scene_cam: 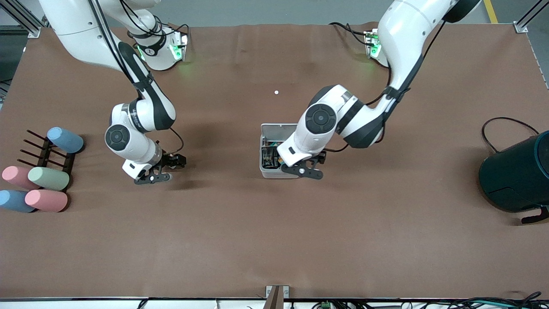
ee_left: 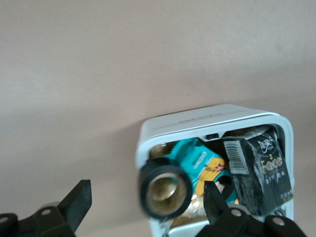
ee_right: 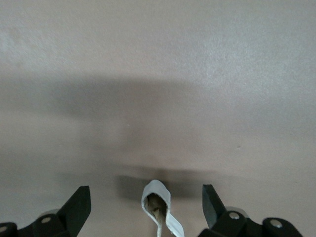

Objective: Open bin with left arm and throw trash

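Left gripper (ee_left: 145,207) hangs over the grey box, jaws spread wide, and the black tape roll (ee_left: 164,191) sits loose between them, blurred, right at the box's rim. The black packet (ee_left: 259,170) lies inside; the wrist hides part of the box from the front camera. Right gripper (ee_right: 145,207) is also spread wide, low over the brown mat (scene_cam: 386,240), with a pale band (ee_right: 159,205) between its fingers, partly cut off. Pastel cups (scene_cam: 47,178) lie at the right arm's end.

cups (scene_cam: 43,178): five pastel, lying by black rack (scene_cam: 45,150) (right arm's end) | teal cylinder (scene_cam: 517,176): left arm's end
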